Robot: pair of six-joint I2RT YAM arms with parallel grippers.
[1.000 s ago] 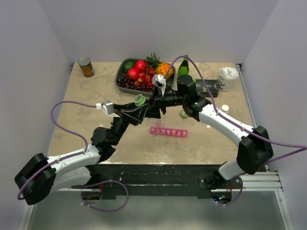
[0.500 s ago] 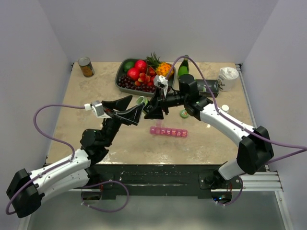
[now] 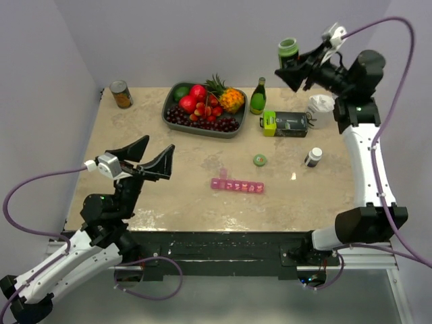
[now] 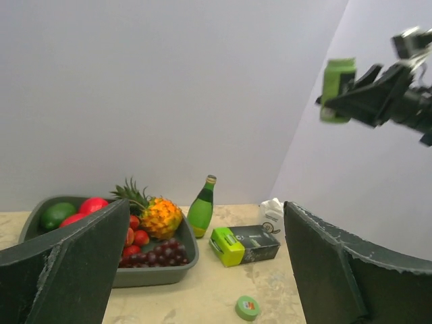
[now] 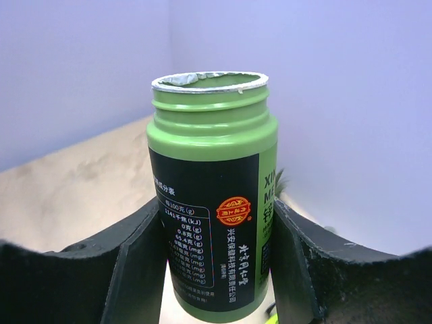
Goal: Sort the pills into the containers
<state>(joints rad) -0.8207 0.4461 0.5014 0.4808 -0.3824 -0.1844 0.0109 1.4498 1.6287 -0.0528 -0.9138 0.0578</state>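
right gripper (image 3: 290,66): I see it clamped on an upright, uncapped green bottle (image 5: 212,196).
left gripper (image 3: 150,155): spread wide.
pink pill organizer (image 3: 237,185): on the table (image 3: 135,121), ahead-right of the left gripper.

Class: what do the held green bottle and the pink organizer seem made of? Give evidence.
Bottle: probably matte plastic, with moulded neck ridges and a silvery foil remnant around its open mouth. Organizer: likely translucent pink plastic; it looks pale and see-through.
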